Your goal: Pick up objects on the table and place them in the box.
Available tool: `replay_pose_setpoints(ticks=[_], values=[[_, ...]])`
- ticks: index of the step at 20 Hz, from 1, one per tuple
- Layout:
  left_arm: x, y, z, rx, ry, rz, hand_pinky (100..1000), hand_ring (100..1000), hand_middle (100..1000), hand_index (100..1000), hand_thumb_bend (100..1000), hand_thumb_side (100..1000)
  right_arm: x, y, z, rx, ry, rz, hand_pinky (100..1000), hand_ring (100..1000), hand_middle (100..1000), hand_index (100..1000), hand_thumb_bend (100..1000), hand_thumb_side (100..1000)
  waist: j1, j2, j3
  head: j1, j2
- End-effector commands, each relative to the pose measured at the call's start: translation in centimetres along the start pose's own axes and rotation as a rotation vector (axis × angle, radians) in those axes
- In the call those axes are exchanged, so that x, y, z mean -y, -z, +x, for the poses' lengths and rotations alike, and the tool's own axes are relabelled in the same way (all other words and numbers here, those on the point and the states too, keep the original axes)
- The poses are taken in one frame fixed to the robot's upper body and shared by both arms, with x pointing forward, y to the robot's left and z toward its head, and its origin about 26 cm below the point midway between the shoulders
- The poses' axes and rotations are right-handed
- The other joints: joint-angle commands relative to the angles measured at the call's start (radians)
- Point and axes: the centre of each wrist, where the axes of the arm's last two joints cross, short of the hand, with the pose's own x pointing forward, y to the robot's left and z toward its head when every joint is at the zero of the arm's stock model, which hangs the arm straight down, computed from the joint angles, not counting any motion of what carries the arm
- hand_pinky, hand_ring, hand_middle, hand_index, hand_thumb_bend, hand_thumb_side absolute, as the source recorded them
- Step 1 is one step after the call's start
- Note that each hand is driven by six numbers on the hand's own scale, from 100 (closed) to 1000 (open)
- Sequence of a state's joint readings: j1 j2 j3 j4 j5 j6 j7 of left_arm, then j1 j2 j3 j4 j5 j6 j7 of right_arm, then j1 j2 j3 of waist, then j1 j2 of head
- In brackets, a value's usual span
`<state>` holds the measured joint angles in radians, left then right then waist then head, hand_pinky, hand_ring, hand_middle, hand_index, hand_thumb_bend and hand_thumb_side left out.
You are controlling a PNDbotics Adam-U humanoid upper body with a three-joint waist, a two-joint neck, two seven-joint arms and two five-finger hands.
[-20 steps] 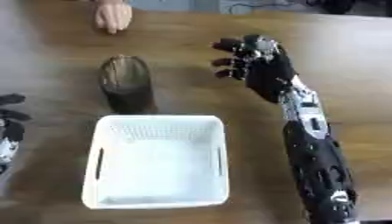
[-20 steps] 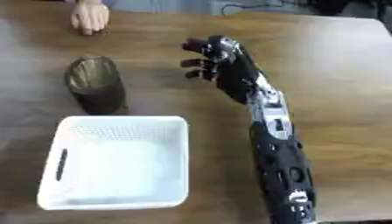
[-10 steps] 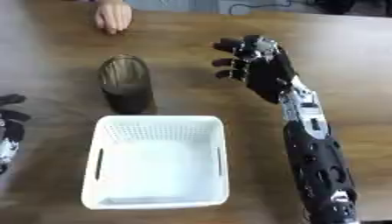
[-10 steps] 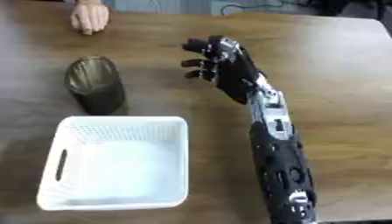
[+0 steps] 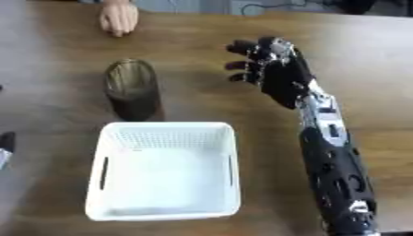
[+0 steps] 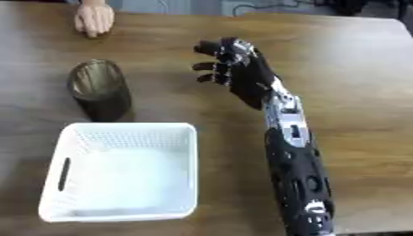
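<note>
Right now the right hand (image 5: 270,69) hangs over the brown table (image 5: 363,60), arm stretched in from the lower right, fingers bent a little but spread, nothing in them, so released. Dark see-through cup (image 5: 132,89) stands upright left of that hand, well apart from it, not touched. White basket (image 5: 165,169) sits just in front of the cup, nearly touching its base, with slotted handles on both short sides and nothing visible inside. Left hand (image 5: 6,144) only shows as a dark sliver at the left edge in the left eye view; cannot tell how its fingers are. A person's hand (image 6: 93,17) rests on the far edge of the table, up left, away from the cup and basket.
</note>
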<state>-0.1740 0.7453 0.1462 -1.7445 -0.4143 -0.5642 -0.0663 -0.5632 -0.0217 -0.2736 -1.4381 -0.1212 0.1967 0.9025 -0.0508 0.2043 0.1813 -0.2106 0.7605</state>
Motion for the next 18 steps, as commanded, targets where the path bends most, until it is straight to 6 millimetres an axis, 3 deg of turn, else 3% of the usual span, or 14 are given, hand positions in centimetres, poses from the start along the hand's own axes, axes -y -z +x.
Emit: replay_pose_setpoints(ticks=[1,4,9,14,16,18], values=[[-6.9,2.1,1.2,0.138,0.276,0.008,100,196,845,933,246,100,0.4,-0.5,0.6,-0.007,-0.026,-0.003,788,838,959,951,100,1000,0.013,-0.022,0.005,-0.005,0.0],[-8.4,2.9,1.7,0.175,0.335,0.055,100,182,845,931,246,100,0.3,-0.5,0.5,-0.012,-0.023,-0.003,788,838,959,951,100,1000,0.016,-0.024,0.002,-0.007,-0.001],[-8.0,3.1,1.6,0.182,0.333,0.054,100,172,846,927,223,100,0.4,-0.5,0.6,-0.009,-0.026,-0.003,788,838,959,950,100,1000,0.014,-0.022,-0.005,-0.006,0.0],[-9.2,4.3,1.8,0.236,0.419,0.005,100,183,863,932,378,114,0.4,-0.5,0.5,-0.017,-0.026,-0.003,787,837,960,950,100,1000,0.021,-0.024,-0.007,-0.001,0.0],[-10.0,5.3,2.0,0.297,0.494,-0.067,100,197,880,938,486,190,0.3,-0.4,0.4,-0.022,-0.026,0.001,787,837,960,950,100,1000,0.025,-0.027,-0.009,0.002,0.001],[-10.5,6.1,1.6,0.339,0.553,-0.139,100,202,884,940,488,218,0.2,-0.3,0.3,-0.025,-0.026,0.004,787,837,960,950,100,1000,0.028,-0.031,-0.009,0.005,0.003]])
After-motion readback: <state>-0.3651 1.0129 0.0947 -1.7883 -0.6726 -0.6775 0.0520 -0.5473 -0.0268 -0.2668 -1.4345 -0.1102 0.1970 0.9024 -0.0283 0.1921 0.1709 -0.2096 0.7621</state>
